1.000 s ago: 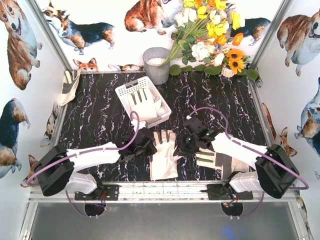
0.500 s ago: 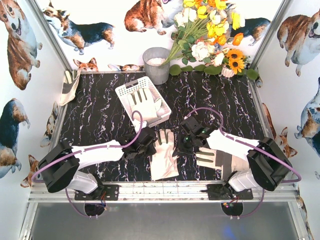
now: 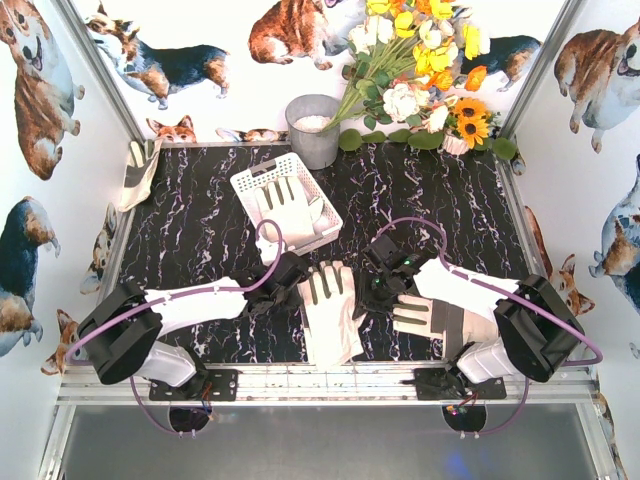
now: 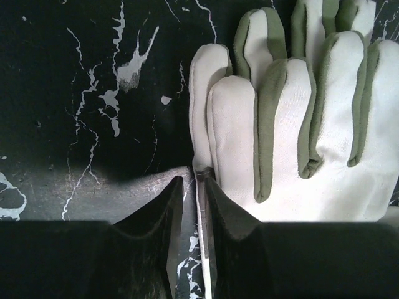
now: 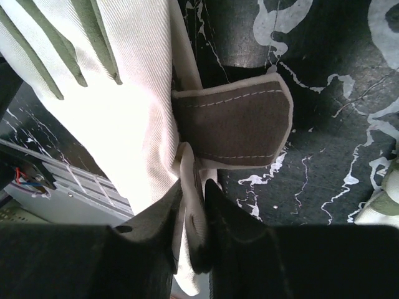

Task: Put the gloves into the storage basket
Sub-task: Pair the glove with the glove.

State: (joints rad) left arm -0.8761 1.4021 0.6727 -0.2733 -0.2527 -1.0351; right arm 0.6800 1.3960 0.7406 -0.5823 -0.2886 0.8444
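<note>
A cream-white glove (image 3: 330,312) with grey strips lies between my two grippers at the table's near middle. My left gripper (image 3: 287,281) is shut on its left edge; in the left wrist view the jaws (image 4: 193,182) pinch a thin fold of the glove (image 4: 293,124). My right gripper (image 3: 376,290) is shut on its right edge; in the right wrist view the jaws (image 5: 193,190) pinch fabric below the grey cuff tab (image 5: 234,124). The white slotted storage basket (image 3: 243,185) stands behind, with one glove (image 3: 285,207) in it. Another glove (image 3: 428,318) lies under my right arm.
A grey metal bucket (image 3: 313,130) stands behind the basket. A bunch of flowers (image 3: 420,70) fills the back right corner. One more glove (image 3: 136,170) hangs at the left wall. The metal rail (image 3: 330,375) runs along the near table edge.
Both grippers have stayed at the sides of the middle glove and shut on its edges. The glove has spread out and shifted slightly between them.
</note>
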